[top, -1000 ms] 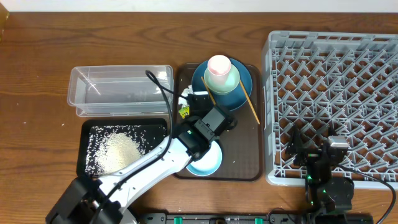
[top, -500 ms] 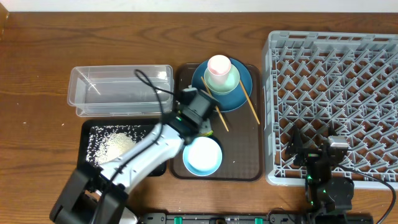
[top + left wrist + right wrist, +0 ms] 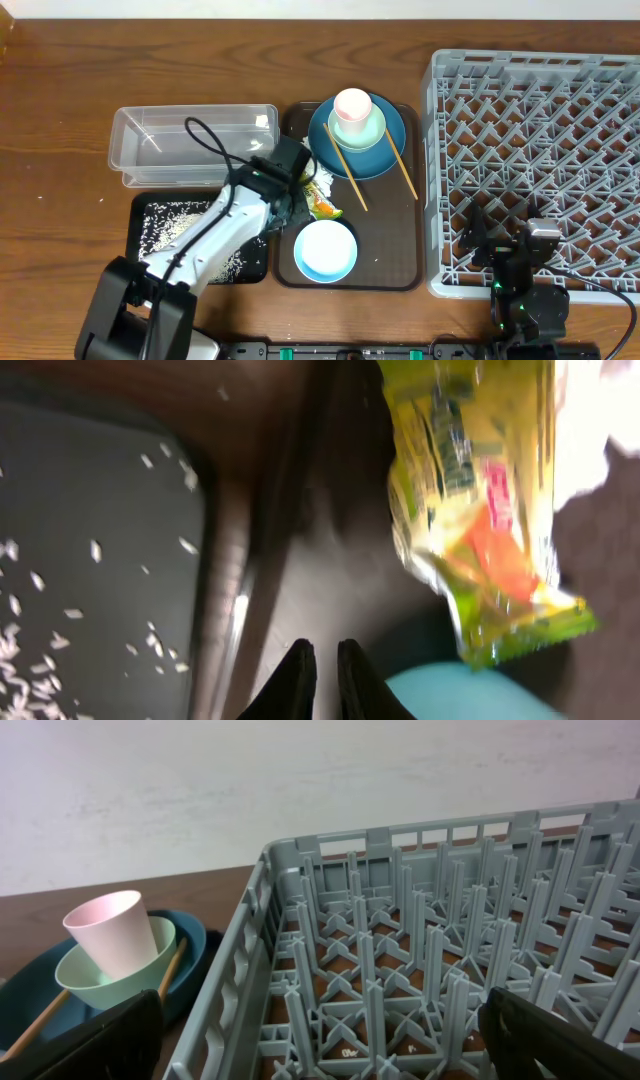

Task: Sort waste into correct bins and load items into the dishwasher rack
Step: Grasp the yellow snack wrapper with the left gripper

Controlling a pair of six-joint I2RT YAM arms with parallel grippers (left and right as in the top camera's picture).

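The yellow-green-orange snack wrapper (image 3: 322, 206) (image 3: 480, 510) lies on the brown tray, with the white tissue (image 3: 318, 181) (image 3: 600, 420) just behind it. My left gripper (image 3: 295, 207) (image 3: 322, 650) hovers at the tray's left edge beside the wrapper, shut with nothing between its fingers. Rice grains (image 3: 165, 228) (image 3: 90, 550) lie in the black tray (image 3: 138, 210). The clear tub (image 3: 190, 145) sits behind it. The pink cup (image 3: 352, 105) stands in the mint bowl (image 3: 360, 130) on the blue plate (image 3: 385, 155), with chopsticks (image 3: 345, 175) across it. My right gripper (image 3: 320, 1040) is open over the rack (image 3: 540, 150).
The pale blue-white bowl (image 3: 325, 250) (image 3: 470, 695) sits at the front of the brown tray (image 3: 400, 250), close to my left fingertips. The rack's near wall (image 3: 240, 990) stands between my right gripper and the stacked dishes.
My left arm swung left, off the pale bowl toward the tray's left edge, and its jaws closed. The wrapper now lies uncovered nearer the bowl. The right arm stayed still.
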